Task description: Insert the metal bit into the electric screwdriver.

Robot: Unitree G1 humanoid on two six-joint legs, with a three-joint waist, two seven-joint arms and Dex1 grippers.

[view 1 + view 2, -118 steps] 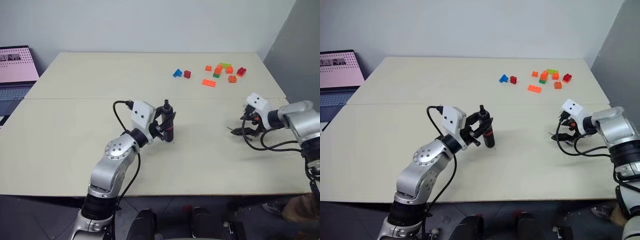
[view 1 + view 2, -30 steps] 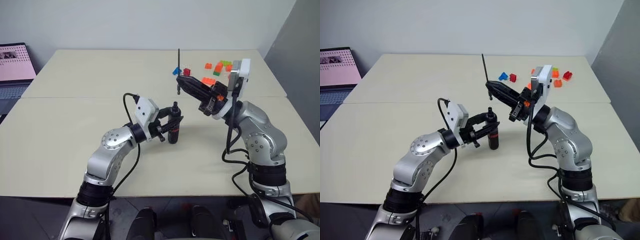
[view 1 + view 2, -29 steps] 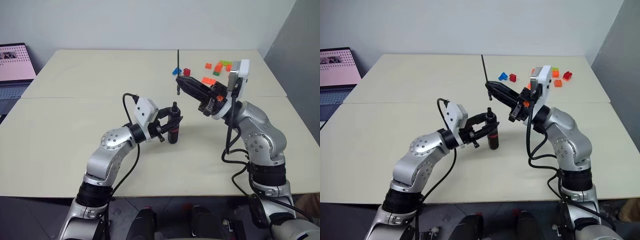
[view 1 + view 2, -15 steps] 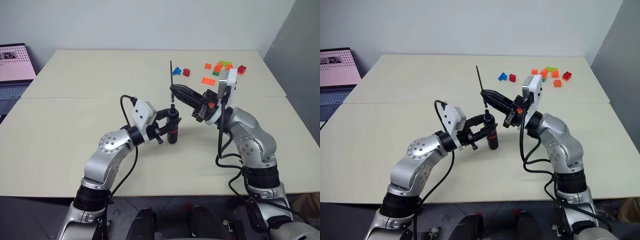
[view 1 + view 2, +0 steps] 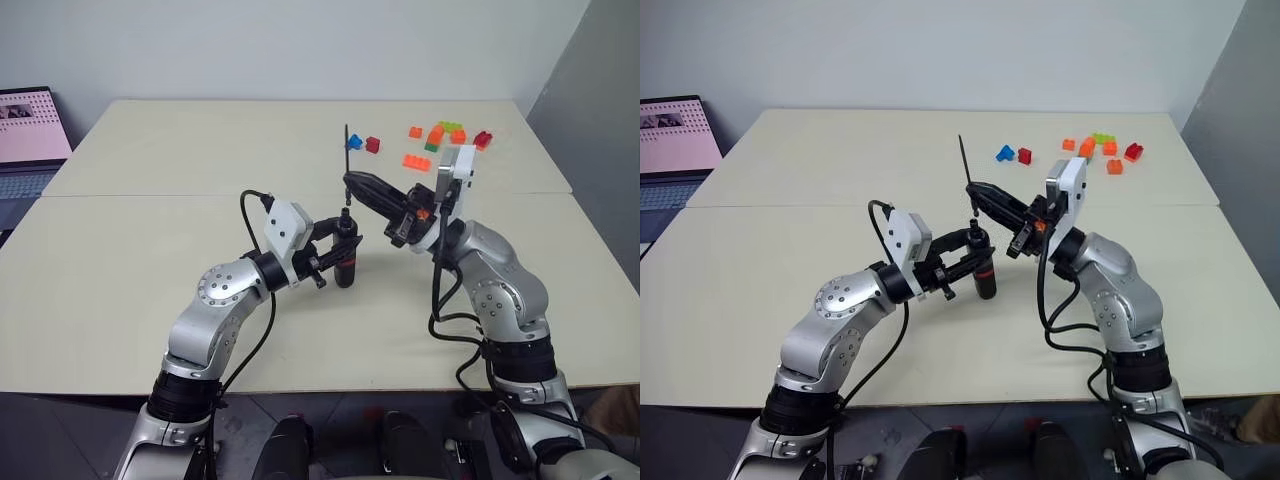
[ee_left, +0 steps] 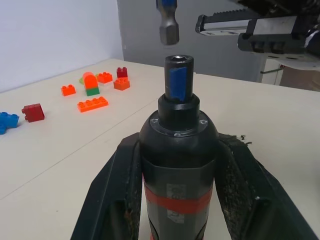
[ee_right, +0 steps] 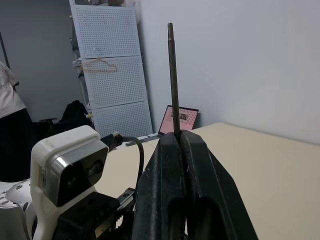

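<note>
My left gripper (image 5: pixel 338 247), jaws clamped on the electric screwdriver (image 5: pixel 345 257), holds it upright at the centre of the worktop (image 5: pixel 150 240), socket up. At one o'clock from it, my right gripper (image 5: pixel 352 183), jaws pinched on the metal bit (image 5: pixel 347 150), holds the rod vertical, its lower end just above the socket, not yet inserted.

This looks like a robotics lab or test room. A plain beige table (image 5: pixel 150 260) stands against bare pale walls, with an open laptop (image 5: pixel 30 140) just off its left edge and a scatter of coloured toy building bricks (image 5: pixel 440 140) near its far right corner. Beyond the table, the right wrist view shows white pegboard panels (image 7: pixel 107 75) along the wall, with a person (image 7: pixel 10 115) standing near them.
</note>
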